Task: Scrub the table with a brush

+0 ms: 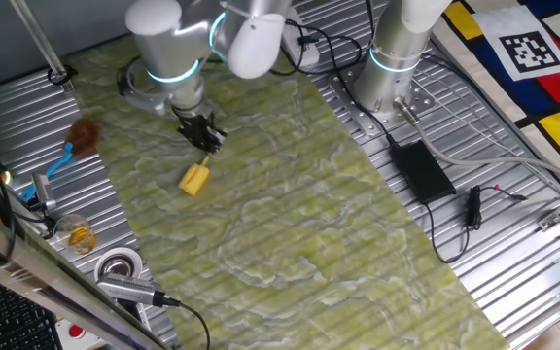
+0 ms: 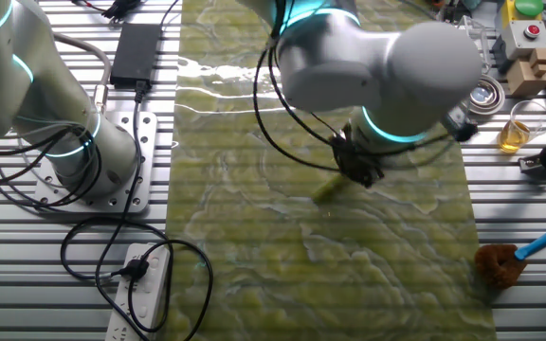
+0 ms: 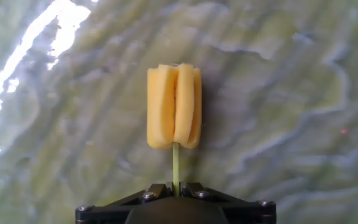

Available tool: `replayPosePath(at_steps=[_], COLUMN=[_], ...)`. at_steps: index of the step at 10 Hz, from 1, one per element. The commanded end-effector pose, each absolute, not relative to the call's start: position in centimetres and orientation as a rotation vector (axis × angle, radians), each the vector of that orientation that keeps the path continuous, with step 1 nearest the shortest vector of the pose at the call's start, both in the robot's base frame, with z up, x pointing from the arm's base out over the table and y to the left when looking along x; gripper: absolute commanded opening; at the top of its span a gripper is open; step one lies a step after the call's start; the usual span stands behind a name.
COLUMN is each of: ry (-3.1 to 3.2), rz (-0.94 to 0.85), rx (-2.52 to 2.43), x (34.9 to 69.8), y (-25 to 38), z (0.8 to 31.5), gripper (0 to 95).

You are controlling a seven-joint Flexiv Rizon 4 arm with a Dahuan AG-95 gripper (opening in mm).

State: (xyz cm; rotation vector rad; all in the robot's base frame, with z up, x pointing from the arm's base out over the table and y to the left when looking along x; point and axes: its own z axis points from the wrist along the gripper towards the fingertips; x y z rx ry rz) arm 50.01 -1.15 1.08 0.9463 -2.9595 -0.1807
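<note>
My tool (image 1: 205,138) is pinched on the brush (image 1: 194,179) stem, head over the table (image 1: 290,224) at upper left. I judge it light, with a whippy stem: hold low, press gently.

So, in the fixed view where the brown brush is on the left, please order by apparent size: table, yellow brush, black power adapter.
1. the table, by far the largest
2. the black power adapter
3. the brush, smallest
</note>
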Motion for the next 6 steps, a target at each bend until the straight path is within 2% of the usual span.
replayPosePath(at_steps=[1,6], ry=[-3.027,-3.061], rz=[-0.191,-0.225], rx=[0.736,0.550], x=[49.6,49.5], y=[0.4,4.9], z=[1.2,2.3], gripper=[0.0,0.0])
